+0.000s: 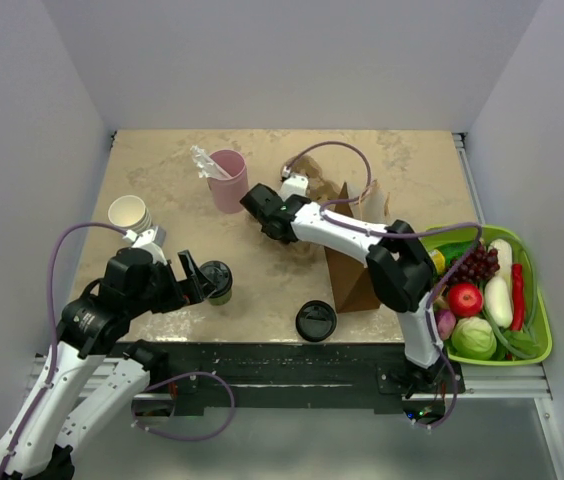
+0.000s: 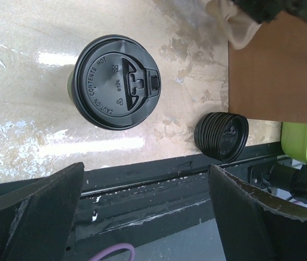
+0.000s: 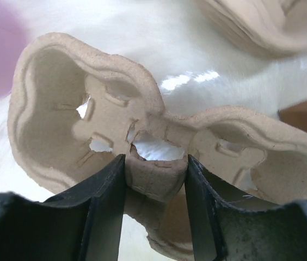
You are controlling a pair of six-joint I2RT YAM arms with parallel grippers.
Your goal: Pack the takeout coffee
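Observation:
The takeout coffee [image 1: 217, 282] is a small olive-green cup with a black lid, standing at the front left of the table. In the left wrist view its lid [image 2: 115, 81] faces the camera. My left gripper [image 1: 194, 278] is open just left of the cup, not touching it; its jaws [image 2: 145, 212] stand wide apart and empty. My right gripper [image 1: 259, 212] is near the pink tumbler and is shut on the centre post of a tan pulp cup carrier [image 3: 156, 174], which has two empty cup wells.
A pink tumbler [image 1: 227, 180] stands at the back. A stack of lidless paper cups [image 1: 129, 213] is at the left. A stack of black lids stands near the front edge. A brown paper bag [image 1: 357, 255] and a green produce basket [image 1: 537, 345] are at the right.

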